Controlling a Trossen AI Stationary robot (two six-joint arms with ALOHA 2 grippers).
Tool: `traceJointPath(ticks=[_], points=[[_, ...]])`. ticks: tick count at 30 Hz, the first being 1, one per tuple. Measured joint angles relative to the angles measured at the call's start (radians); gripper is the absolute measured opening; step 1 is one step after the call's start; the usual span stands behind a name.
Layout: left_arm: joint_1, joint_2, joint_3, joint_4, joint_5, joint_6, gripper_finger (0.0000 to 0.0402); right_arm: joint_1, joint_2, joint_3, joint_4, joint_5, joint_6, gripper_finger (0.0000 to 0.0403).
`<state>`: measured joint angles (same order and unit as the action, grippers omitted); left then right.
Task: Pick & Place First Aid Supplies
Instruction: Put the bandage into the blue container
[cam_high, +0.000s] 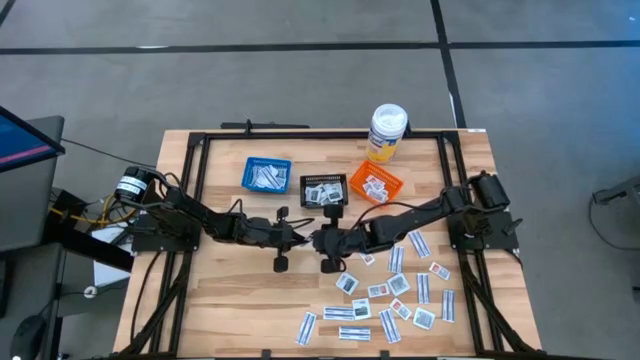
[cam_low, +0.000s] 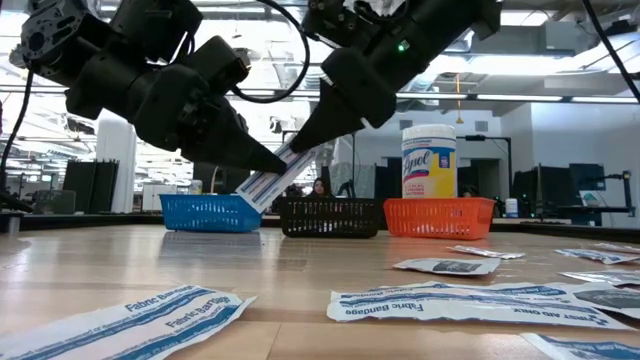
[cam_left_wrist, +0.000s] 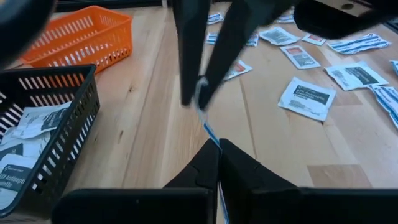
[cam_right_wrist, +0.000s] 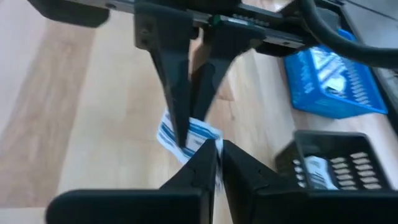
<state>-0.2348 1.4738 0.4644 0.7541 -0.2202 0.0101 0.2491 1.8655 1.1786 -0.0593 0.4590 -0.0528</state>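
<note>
My left gripper (cam_high: 297, 236) and my right gripper (cam_high: 322, 240) meet tip to tip over bare wood just in front of the black basket (cam_high: 323, 190), and both are pinched narrow on the same bandage strip (cam_low: 283, 172), one at each end. The low view shows the strip lifted clear of the table (cam_high: 230, 300), slanting between my fingers; from above it is hidden under them. On my left side of the black basket the tabletop lies open toward the table's front edge. On my right side the loose packets (cam_high: 400, 290) crowd the boards nearly to that edge. The blue basket (cam_high: 266, 174) and the orange basket (cam_high: 375, 184) flank the black one, with the white bottle (cam_high: 386, 132) behind the orange one. My left wrist view shows packets already in the black basket.
</note>
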Motion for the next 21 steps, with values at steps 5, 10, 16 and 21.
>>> traceJointPath(ticks=[5,10,16,21], points=[[-0.001,0.000,0.000,-0.022,0.007,0.000,0.0006,0.015,-0.027,-0.001,-0.028,0.062,-0.001,0.0002],[-0.001,0.000,0.000,-0.023,0.007,0.000,0.0007,0.036,-0.059,0.000,-0.047,0.135,-0.002,0.0004],[-0.001,0.000,-0.001,-0.022,0.006,0.000,0.0009,0.063,-0.075,0.000,-0.082,0.143,0.000,0.0007],[-0.001,0.000,-0.001,-0.019,0.006,0.000,0.0010,0.070,-0.060,-0.001,-0.086,0.116,0.000,0.0033]])
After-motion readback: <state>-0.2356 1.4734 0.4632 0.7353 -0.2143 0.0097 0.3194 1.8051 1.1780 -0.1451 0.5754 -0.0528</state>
